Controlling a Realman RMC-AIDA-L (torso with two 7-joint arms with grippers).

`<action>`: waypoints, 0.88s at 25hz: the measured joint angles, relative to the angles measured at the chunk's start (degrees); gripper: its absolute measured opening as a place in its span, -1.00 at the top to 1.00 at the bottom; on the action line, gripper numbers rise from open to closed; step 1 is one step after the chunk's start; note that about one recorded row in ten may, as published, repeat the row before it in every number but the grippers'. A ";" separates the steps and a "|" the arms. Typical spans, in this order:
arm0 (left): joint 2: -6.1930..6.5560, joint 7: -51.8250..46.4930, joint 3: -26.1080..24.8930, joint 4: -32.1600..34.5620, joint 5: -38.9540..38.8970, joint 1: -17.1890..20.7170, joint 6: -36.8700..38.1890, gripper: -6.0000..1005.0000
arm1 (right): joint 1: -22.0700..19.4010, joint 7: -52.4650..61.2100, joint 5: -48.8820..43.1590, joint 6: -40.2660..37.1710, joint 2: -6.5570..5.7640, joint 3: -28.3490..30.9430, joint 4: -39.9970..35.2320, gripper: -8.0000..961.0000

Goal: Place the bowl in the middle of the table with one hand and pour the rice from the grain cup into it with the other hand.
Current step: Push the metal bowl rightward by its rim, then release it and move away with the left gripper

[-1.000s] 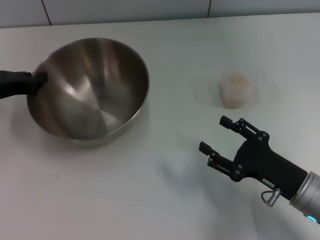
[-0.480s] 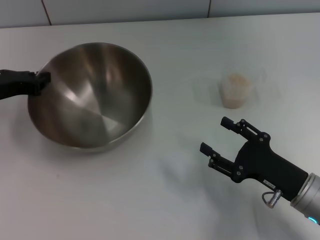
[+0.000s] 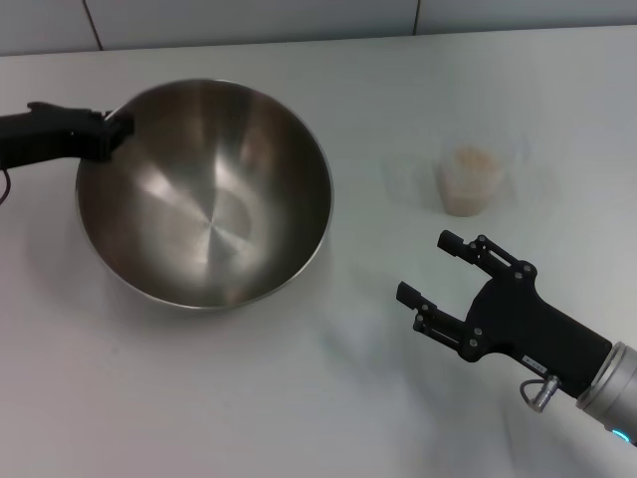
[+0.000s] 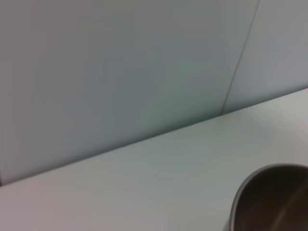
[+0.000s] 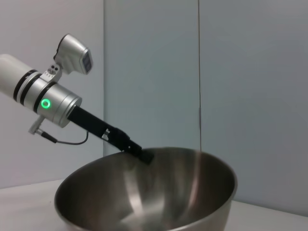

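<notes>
Nearest the robot, the right gripper (image 3: 446, 271) hangs above the table (image 3: 299, 398), fingers spread wide and empty. Beyond it stands the grain cup (image 3: 469, 179), the rice (image 3: 472, 157) not yet poured. Farther left, the left gripper (image 3: 111, 132) pinches the far rim of the steel bowl (image 3: 204, 194), carried tilted and not yet set down mid-table.

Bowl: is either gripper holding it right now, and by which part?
The left gripper holds the bowl by its rim, on its far left side. The right gripper is open, holding nothing.
</notes>
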 joint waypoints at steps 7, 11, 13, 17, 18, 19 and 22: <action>-0.20 -1.82 1.76 3.49 -0.60 -0.51 0.59 0.91 | 0.16 0.00 0.00 0.00 0.00 0.05 0.00 -0.59; -0.21 -2.65 4.16 5.04 -1.07 -1.26 0.48 0.91 | 0.51 0.00 -0.01 0.00 0.00 0.09 -0.07 -0.59; -0.28 -2.81 5.27 5.35 -1.09 -1.93 0.28 0.91 | 0.54 -0.01 -0.01 0.00 0.00 0.09 -0.07 -0.59; -0.47 -2.90 6.82 5.37 -1.87 -3.39 0.13 0.91 | 0.63 -0.01 -0.01 0.00 0.00 0.09 0.00 -0.59; -0.49 -2.90 7.03 5.37 -1.98 -3.57 0.11 0.91 | 0.63 -0.01 -0.01 0.00 0.00 0.09 0.00 -0.59; -0.52 -2.91 7.29 5.38 -2.13 -3.90 0.06 0.91 | 0.63 -0.01 -0.01 0.00 0.00 0.09 0.00 -0.59; -0.56 -2.92 8.05 5.17 -2.35 -4.74 -0.29 0.91 | 0.64 -0.01 -0.01 -0.06 -0.04 0.09 0.01 -0.59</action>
